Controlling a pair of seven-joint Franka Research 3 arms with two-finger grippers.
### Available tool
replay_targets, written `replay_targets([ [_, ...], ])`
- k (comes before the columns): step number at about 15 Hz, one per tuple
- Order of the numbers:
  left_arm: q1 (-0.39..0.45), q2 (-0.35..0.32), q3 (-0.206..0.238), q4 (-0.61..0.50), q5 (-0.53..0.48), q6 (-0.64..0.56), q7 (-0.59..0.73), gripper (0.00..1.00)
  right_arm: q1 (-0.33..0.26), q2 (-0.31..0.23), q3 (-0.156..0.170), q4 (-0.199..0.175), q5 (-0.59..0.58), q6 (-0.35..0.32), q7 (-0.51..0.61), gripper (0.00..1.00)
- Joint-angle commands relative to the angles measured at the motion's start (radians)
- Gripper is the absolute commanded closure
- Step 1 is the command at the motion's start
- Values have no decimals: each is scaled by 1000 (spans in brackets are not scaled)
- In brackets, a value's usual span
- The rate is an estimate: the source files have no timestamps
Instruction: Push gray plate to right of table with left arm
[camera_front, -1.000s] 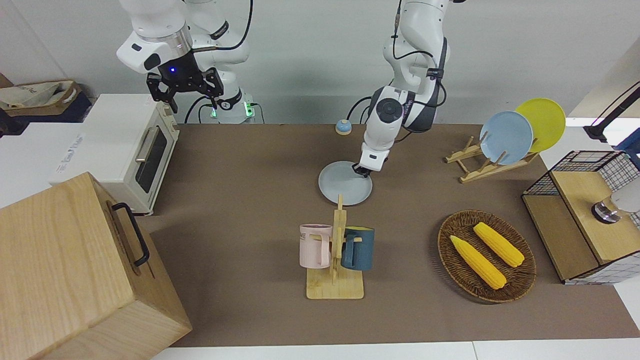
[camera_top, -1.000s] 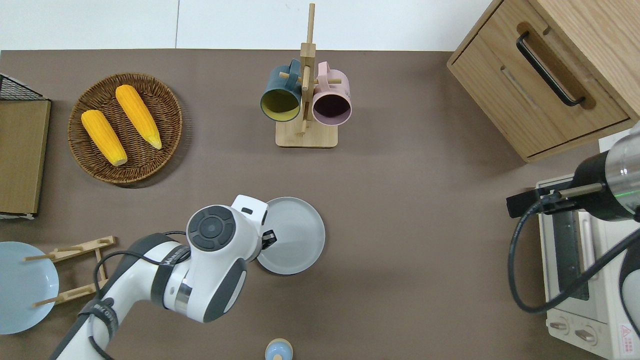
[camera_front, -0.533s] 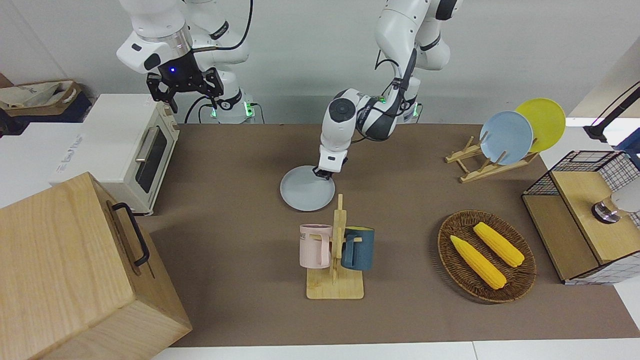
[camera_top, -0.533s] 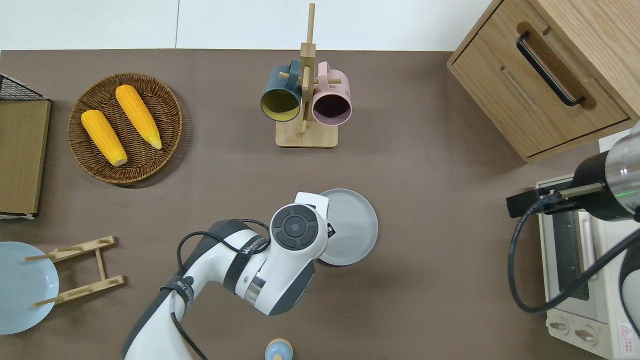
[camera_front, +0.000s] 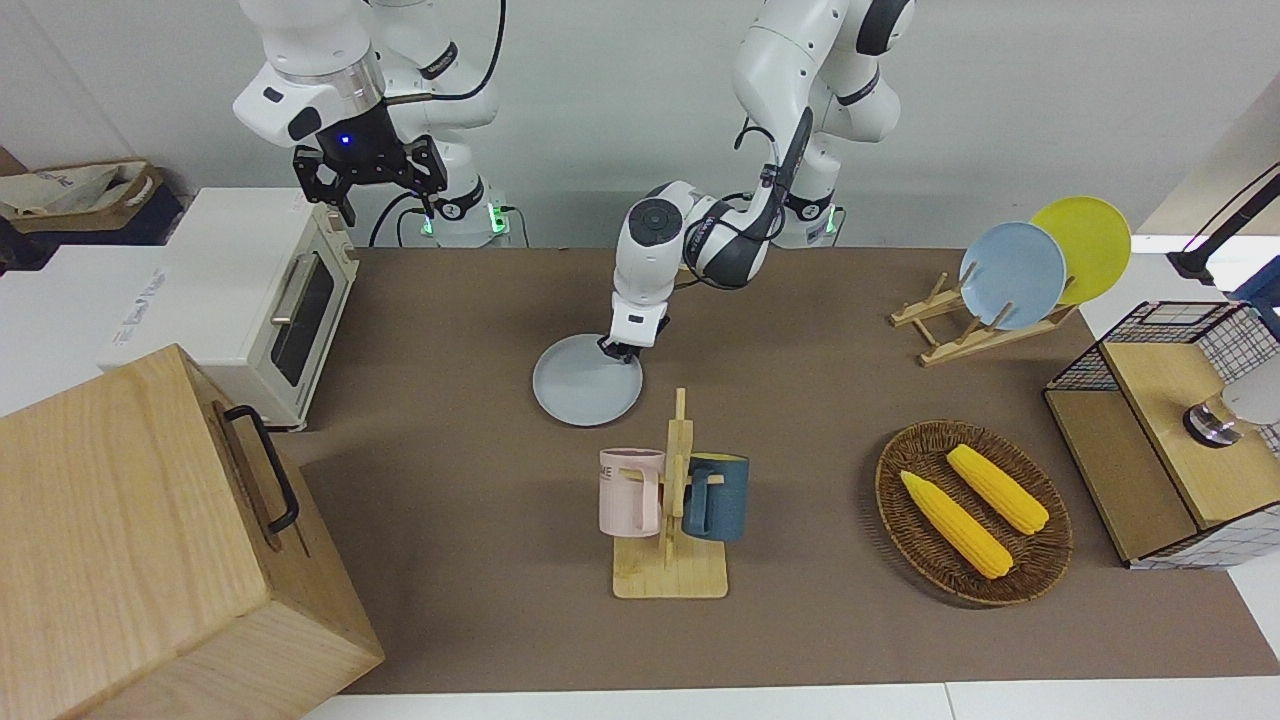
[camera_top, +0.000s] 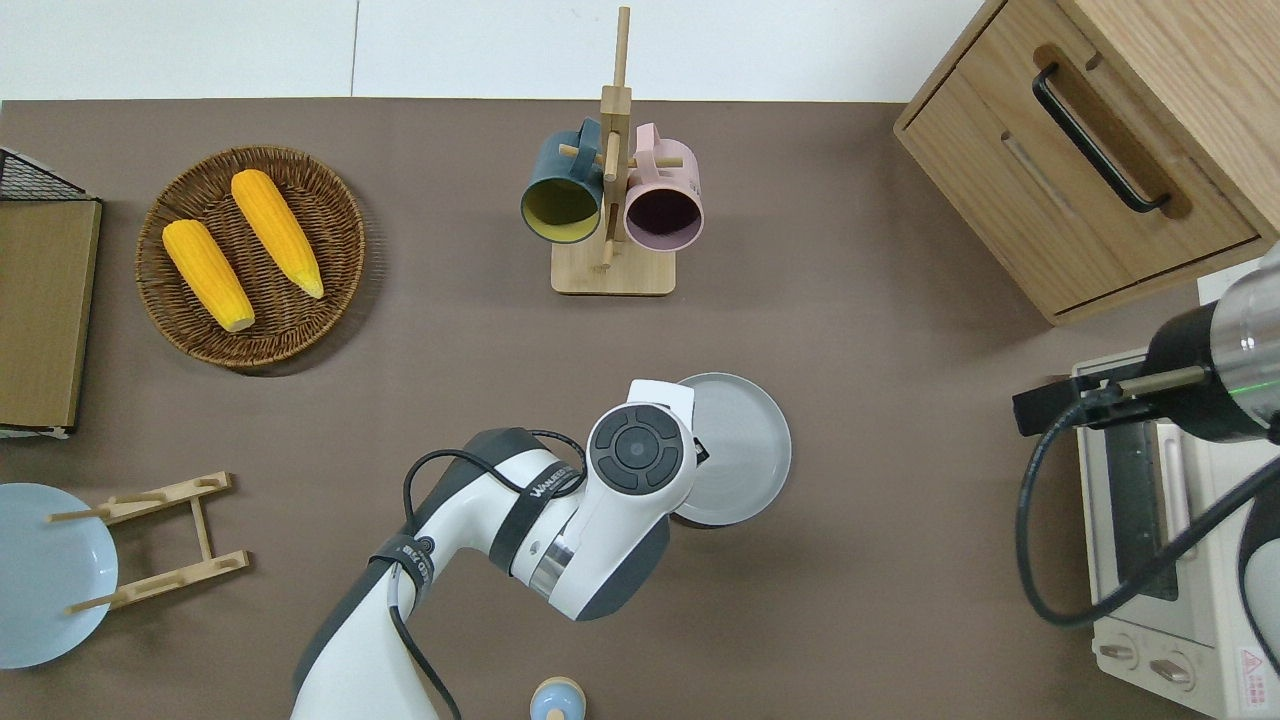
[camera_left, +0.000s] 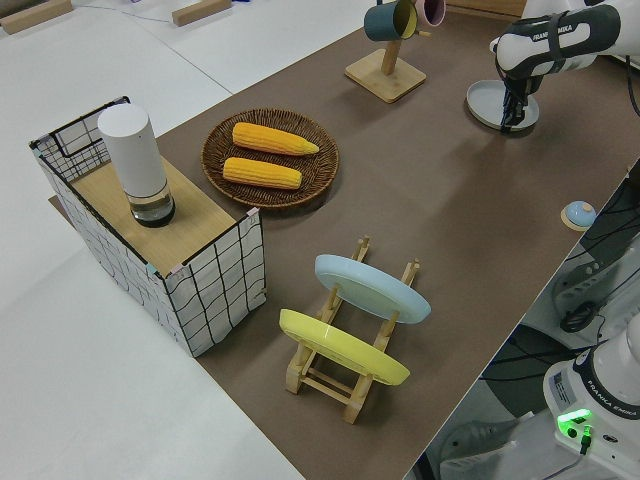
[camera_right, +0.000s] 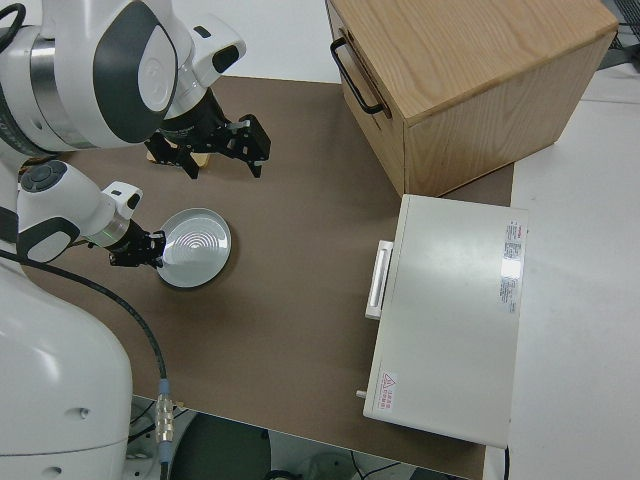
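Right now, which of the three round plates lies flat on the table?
The pale gray round plate, flat by the left tool; the sky-blue and yellow plates stand in the rack.

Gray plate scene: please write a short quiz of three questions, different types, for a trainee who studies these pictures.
1. True or false: the left claw meets the gray plate at its rim.
2. What hangs on the wooden mug stand? A) two mugs B) two plates C) corn cobs
3. Fill in: the two corn cobs lie in a ____.

Key: 1 true; 2 A; 3 wicker basket.
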Motion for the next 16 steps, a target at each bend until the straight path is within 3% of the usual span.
replay_targets([
  [1, 9, 26, 5, 46, -19, -11, -8, 0, -20, -3, 17, 9, 6, -16, 13, 17],
  [9, 17, -36, 21, 75, -2, -107, 64, 0, -20, -3, 16, 9, 6, -16, 13, 17],
  [14, 156, -141, 30, 182, -8, -387, 333, 0, -20, -3, 16, 9, 6, -16, 13, 17],
  [16, 213, -150, 28, 256, -2, -489, 400, 0, -20, -3, 17, 9, 4, -16, 13, 17],
])
